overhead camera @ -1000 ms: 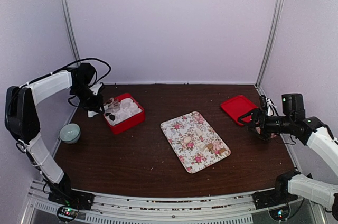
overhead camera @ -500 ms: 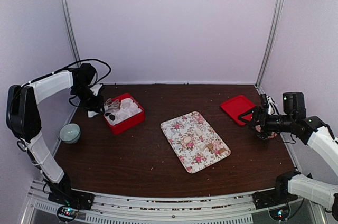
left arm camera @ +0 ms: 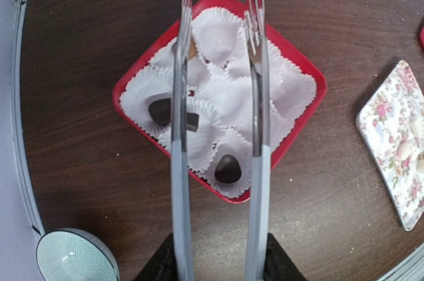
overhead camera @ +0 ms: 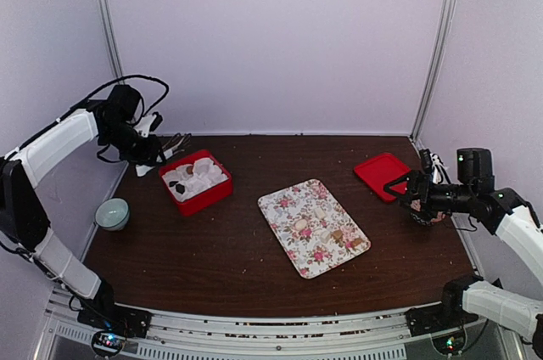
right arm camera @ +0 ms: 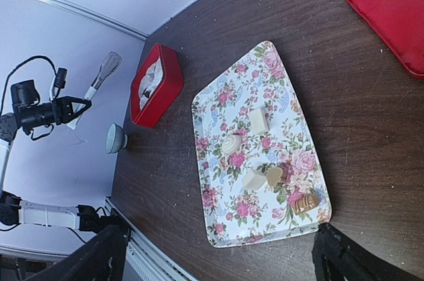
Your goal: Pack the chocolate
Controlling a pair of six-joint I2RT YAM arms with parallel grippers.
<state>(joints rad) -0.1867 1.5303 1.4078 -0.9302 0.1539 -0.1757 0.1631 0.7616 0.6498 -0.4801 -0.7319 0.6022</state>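
Note:
My left gripper [left arm camera: 218,258] is shut on metal tongs [left arm camera: 258,128], whose forked tips stand apart, with nothing between them, above the red box [left arm camera: 317,85]. The box is lined with white paper cups. Two dark chocolate pieces [left arm camera: 228,169] [left arm camera: 161,110] lie in cups, and a tan one [left arm camera: 192,48] shows near the left tip. In the top view the left gripper [overhead camera: 151,153] hangs behind and left of the box [overhead camera: 204,199]. Several light and tan chocolates [right arm camera: 258,120] [right arm camera: 306,201] lie on the floral tray [right arm camera: 225,95]. My right gripper [right arm camera: 218,258] is open and empty, off to the tray's right.
A red lid [overhead camera: 383,175] lies at the back right, just ahead of the right gripper [overhead camera: 405,186]. A pale green bowl [overhead camera: 112,213] stands near the left table edge. The floral tray [overhead camera: 293,207] lies mid-table. Metal frame posts and walls close in both sides.
The left arm has risen, lifting the tongs out of the box. The right arm has barely shifted.

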